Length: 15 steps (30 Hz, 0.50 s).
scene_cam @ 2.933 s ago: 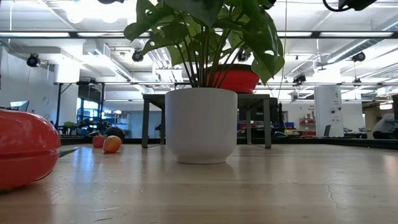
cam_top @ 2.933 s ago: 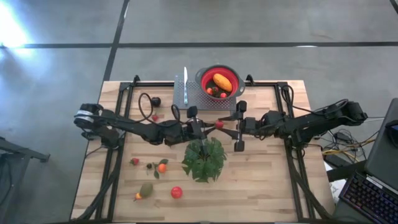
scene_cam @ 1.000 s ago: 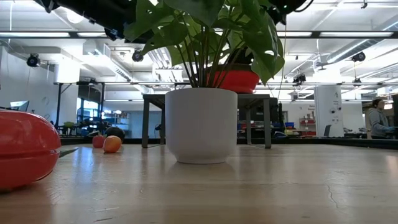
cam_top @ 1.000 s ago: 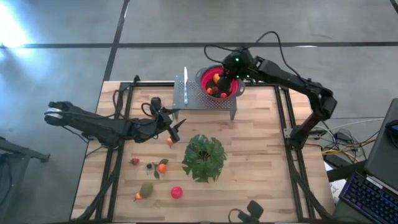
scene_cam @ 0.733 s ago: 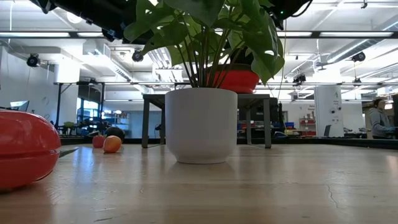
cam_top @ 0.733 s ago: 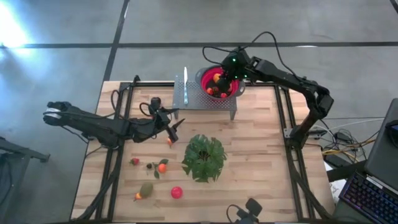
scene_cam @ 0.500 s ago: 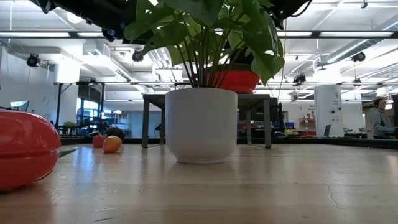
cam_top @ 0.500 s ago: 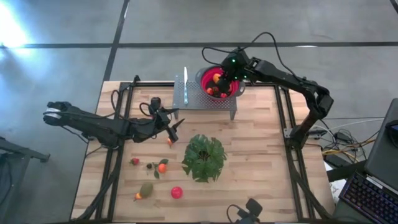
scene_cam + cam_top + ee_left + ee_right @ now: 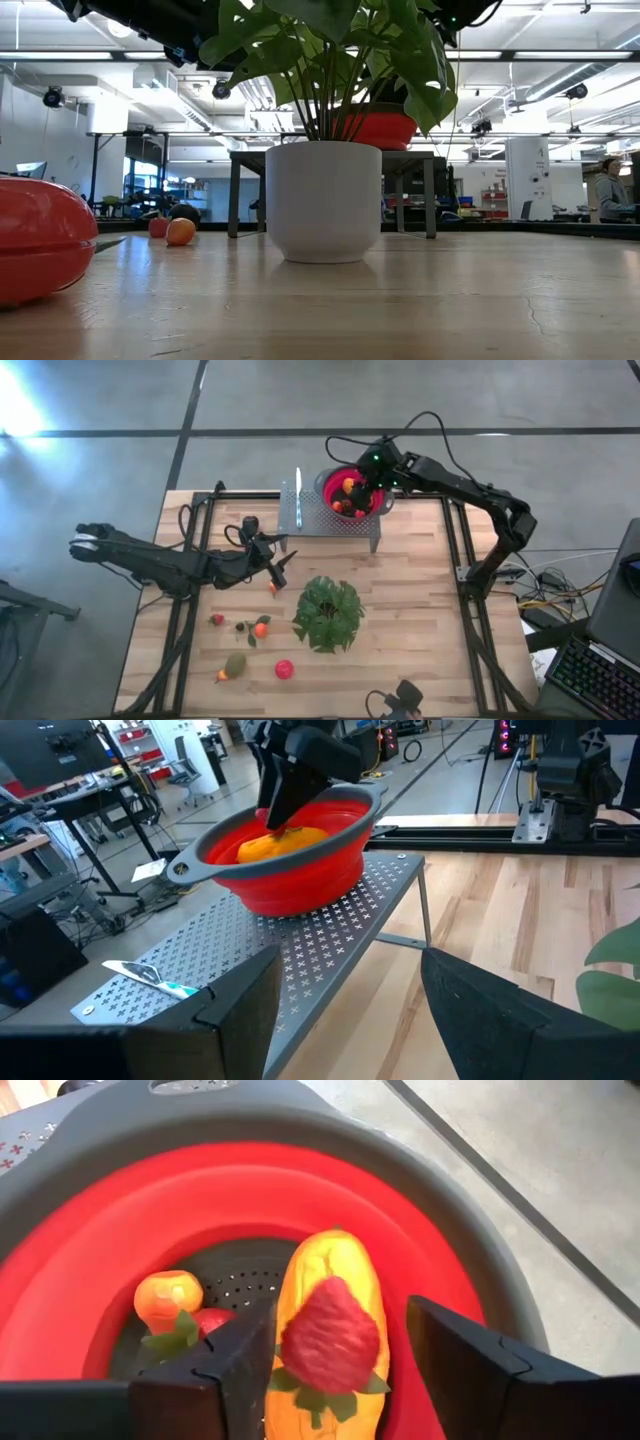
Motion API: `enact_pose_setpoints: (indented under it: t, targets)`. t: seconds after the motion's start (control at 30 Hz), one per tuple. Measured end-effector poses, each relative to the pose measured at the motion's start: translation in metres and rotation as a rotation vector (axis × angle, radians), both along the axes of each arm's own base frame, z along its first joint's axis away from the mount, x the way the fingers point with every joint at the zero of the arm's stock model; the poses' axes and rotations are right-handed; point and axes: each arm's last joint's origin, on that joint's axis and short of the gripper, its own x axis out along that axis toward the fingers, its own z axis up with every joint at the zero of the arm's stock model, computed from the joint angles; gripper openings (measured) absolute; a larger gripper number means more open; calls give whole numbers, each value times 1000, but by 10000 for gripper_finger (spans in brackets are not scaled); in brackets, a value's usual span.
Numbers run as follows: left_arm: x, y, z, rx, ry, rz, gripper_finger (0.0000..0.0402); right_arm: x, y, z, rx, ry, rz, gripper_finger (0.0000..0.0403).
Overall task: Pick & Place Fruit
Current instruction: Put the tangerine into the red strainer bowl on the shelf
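At the upper middle of the high view, the right gripper (image 9: 358,484) hangs over the red colander bowl (image 9: 327,486), its fingers apart around a strawberry (image 9: 330,1337) lying on the yellow-orange oblong fruit (image 9: 333,1270). Left of centre, the left gripper (image 9: 280,567) hovers open beside a small orange fruit (image 9: 272,587).

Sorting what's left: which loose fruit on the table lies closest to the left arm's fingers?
The small orange fruit, just below the left gripper; the other loose fruits lie farther toward the table's front edge.

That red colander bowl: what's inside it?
Inside the red colander bowl: a yellow-orange oblong fruit, a strawberry on it, a small orange fruit. Anything beneath is hidden.
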Motion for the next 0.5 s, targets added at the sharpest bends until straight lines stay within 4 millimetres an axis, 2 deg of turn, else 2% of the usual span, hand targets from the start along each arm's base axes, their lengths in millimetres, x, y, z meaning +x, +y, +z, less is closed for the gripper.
enact_pose_setpoints:
  t: [0.27, 0.5]
  targets:
    - [0, 0, 0, 0, 0, 0, 245, -6, 6, 20, -37, -31, 17, 259]
    - [0, 0, 0, 1, 5, 0, 245, -15, 29, 48, -80, -94, 57, 258]
